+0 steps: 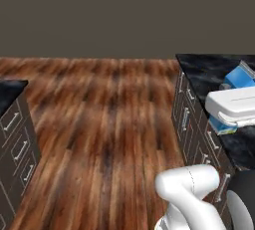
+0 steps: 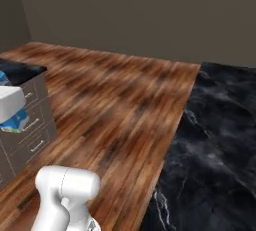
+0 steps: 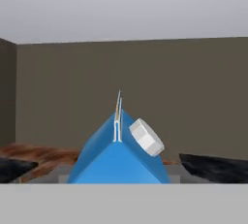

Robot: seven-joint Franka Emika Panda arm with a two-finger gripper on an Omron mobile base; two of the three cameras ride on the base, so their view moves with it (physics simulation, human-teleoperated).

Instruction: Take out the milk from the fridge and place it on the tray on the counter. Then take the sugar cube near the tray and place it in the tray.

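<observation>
My gripper (image 1: pixel 231 108) is shut on the milk (image 1: pixel 238 77), a bright-blue carton that lies tilted through the white hand. Blue ends stick out above and below the hand. The carton hangs in the air beside the edge of a black marble counter top (image 1: pixel 206 72) with drawers under it. From the right base view the hand (image 2: pixel 10 105) sits at the far left, with the carton's lower end (image 2: pixel 16 122) below it. In the hand view the milk's gabled top (image 3: pixel 116 150) and white cap (image 3: pixel 146 137) stand close in front; the fingertips are hidden. The fridge, tray and sugar cube are out of view.
Wood floor (image 1: pixel 104 119) runs through the middle. Another dark-topped cabinet block (image 1: pixel 12 124) stands at the left. A wide black marble top (image 2: pixel 215 140) lies at the right of the right base view. A plain brown wall (image 1: pixel 124 15) closes the back.
</observation>
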